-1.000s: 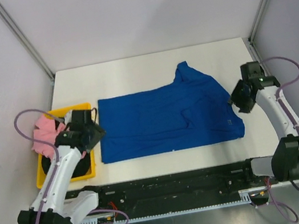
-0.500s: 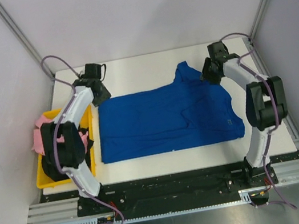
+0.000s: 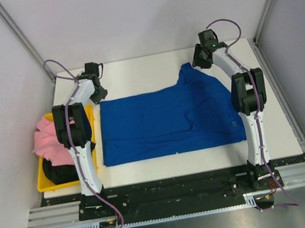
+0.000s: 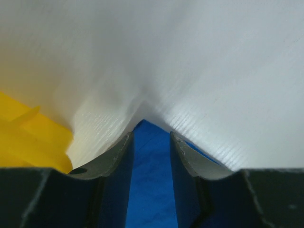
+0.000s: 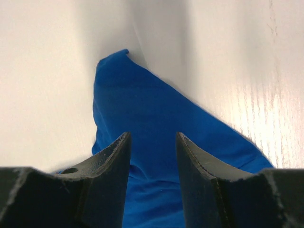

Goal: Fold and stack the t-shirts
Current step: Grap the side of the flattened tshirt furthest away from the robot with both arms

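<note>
A royal-blue t-shirt lies spread flat across the middle of the white table. My left gripper is at its far left corner. In the left wrist view that gripper is open, and the blue corner lies in the gap between the fingers. My right gripper hovers over the far sleeve. The right wrist view shows it open above the blue cloth. A pink t-shirt and a black t-shirt sit in the bin.
A yellow plastic bin stands at the table's left edge, close to the left arm, and its rim shows in the left wrist view. Bare white table runs behind the shirt up to the back wall.
Both arms have swung from the near sides of the shirt out to its far edge. The left jaws have narrowed around the far left corner. The shirt lies as before.
</note>
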